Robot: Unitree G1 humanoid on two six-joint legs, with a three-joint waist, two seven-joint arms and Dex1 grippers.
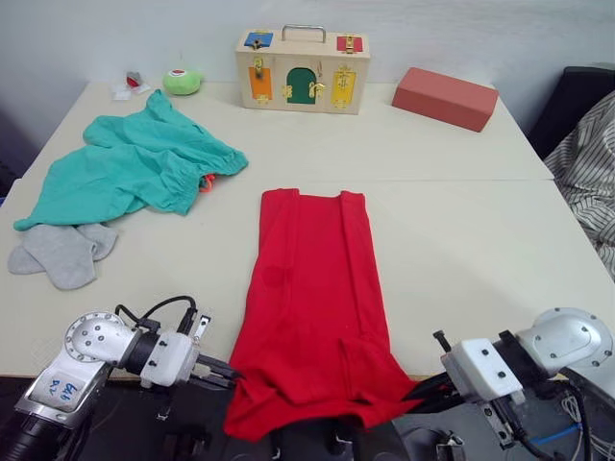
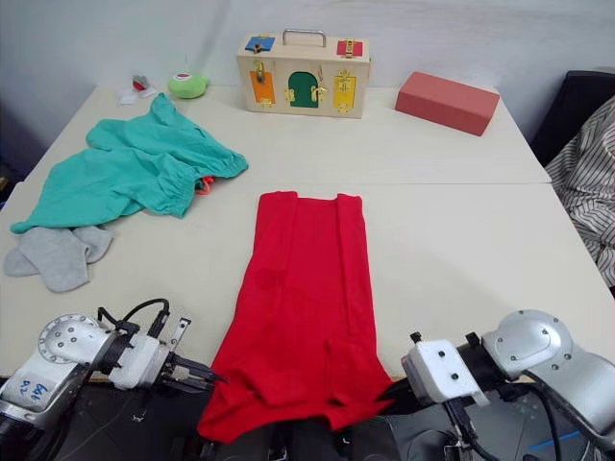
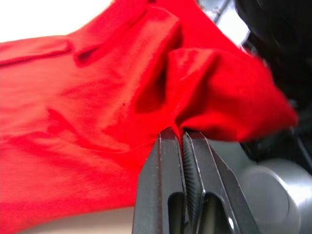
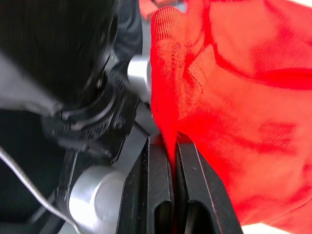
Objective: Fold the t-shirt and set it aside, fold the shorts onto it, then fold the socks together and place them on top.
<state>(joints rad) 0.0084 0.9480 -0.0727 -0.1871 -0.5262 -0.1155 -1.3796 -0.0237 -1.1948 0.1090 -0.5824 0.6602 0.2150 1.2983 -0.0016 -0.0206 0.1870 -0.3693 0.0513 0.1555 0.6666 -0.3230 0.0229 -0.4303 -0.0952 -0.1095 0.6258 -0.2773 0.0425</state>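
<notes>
Both grippers sit at the table's [image 1: 461,269] near edge, the left gripper [image 1: 229,373] and right gripper [image 1: 415,389] each clenched on a bottom corner of the t-shirt [image 1: 312,307], red cloth pinched between the fingers. From the jaws the shirt stretches away in a long folded strip. Beyond the left jaws lie the socks [image 1: 62,252], with the shorts [image 1: 125,168] farther off.

T-shirt [image 1: 312,307]: matt red cloth, fine knit, ribbed hem. Shorts [image 1: 125,168]: soft teal cloth, gathered waistband. Socks [image 1: 62,252]: grey knit, fuzzy. Table [image 1: 461,240]: smooth pale matt top. Box [image 1: 303,69]: light wood, metal handle. Left hand [image 3: 183,141], right hand [image 4: 171,146]: black matt fingers, ridged pads.
</notes>
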